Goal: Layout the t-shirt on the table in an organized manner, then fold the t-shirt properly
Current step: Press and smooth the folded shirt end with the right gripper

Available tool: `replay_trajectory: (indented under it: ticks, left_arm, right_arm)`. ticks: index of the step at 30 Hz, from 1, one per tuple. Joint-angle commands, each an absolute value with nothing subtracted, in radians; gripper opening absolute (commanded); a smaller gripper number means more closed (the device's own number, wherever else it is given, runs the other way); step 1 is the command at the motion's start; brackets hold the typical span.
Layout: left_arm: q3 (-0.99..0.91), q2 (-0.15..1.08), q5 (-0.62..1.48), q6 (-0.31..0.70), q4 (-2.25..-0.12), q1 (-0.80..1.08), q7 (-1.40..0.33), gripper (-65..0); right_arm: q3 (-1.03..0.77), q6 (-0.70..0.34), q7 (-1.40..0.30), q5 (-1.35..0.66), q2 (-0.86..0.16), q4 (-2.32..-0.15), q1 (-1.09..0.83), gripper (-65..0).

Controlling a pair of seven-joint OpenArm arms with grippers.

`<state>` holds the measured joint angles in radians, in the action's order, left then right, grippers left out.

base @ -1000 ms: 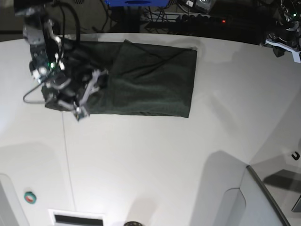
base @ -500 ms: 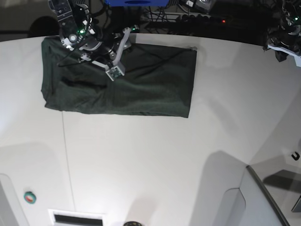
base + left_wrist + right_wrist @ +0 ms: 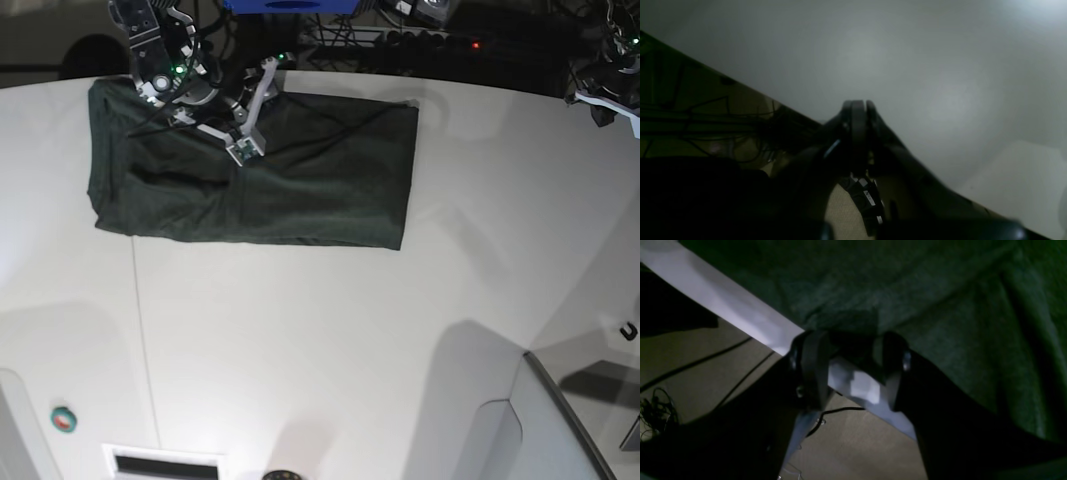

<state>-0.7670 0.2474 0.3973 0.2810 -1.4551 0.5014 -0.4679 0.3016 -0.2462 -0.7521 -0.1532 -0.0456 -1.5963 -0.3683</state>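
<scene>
The dark green t-shirt [image 3: 320, 180] lies as a flat oblong at the far left of the white table [image 3: 350, 330]. My right gripper [image 3: 222, 95] hangs over the shirt's far edge, close to the table's back rim. In the right wrist view the right gripper [image 3: 851, 356] is open: the jaws stand apart, with green cloth [image 3: 940, 300] just ahead of the tips and the white table edge [image 3: 723, 306] running between them. My left arm [image 3: 605, 75] sits at the far right, off the shirt. The left gripper [image 3: 857, 106] is shut on nothing above bare table [image 3: 907, 66].
A raised grey panel with a dark edge [image 3: 560, 420] fills the near right corner. A green button [image 3: 64, 419] and a vent slot [image 3: 165, 465] sit near the front left. A thin dark seam [image 3: 140, 330] crosses the tabletop. Cables and equipment [image 3: 400, 35] lie behind the table.
My right arm has swung from the shirt's near left corner to its far edge. The shirt's left part now shows flat. The left arm has stayed put.
</scene>
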Motion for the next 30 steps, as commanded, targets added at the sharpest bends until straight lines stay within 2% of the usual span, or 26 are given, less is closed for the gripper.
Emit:
replay_trajectory:
  ticks: [1,2,6,14,17,18,21,23,25,30]
  left_arm:
    - [-0.776,0.265,0.406,0.278,-1.469,0.507,-0.450,-65.0]
    - [-0.776,0.265,0.406,0.278,-1.469,0.507,-0.450,-65.0]
    - [-0.776,0.265,0.406,0.278,-1.469,0.507,-0.450,-65.0]
    - [-0.776,0.265,0.406,0.278,-1.468,0.507,-0.450,-65.0]
    - [-0.776,0.265,0.406,0.278,-1.468,0.507,-0.450,-65.0]
    - [-0.776,0.265,0.406,0.278,-1.468,0.507,-0.450,-65.0]
    - [-0.776,0.265,0.406,0.278,-1.468,0.507,-0.450,-65.0]
    - [-0.776,0.265,0.406,0.278,-1.468,0.507,-0.450,-65.0]
    - [-0.776,0.265,0.406,0.278,-1.468,0.507,-0.450,-65.0]
    - [-0.776,0.265,0.406,0.278,-1.468,0.507,-0.450,-65.0]
  right_arm:
    - [0.303,-0.248,-0.740,-0.159,-0.045,-1.607,-0.367,-41.1]
    - [0.305,-0.249,-0.740,-0.159,-0.045,-1.607,-0.367,-43.4]
    - [0.305,-0.249,-0.740,-0.159,-0.045,-1.610,-0.369,-63.9]
    - [0.300,-0.249,-0.748,-0.159,-0.054,-1.662,-0.377,-64.1]
    - [0.298,-0.248,-0.750,-0.159,-0.051,-1.662,-0.377,-61.5]
    - [0.298,-0.248,-0.757,-0.159,-0.047,-1.661,-0.377,-57.8]
    - [0.303,-0.248,-0.771,-0.159,-0.045,-1.653,-0.375,-39.9]
    - [0.303,-0.248,-0.769,-0.159,-0.045,-1.653,-0.371,-30.8]
    - [0.303,-0.248,-0.769,-0.159,-0.045,-1.652,-0.364,-29.7]
    - [0.303,-0.248,-0.769,-0.159,-0.031,-1.604,-0.326,-33.8]
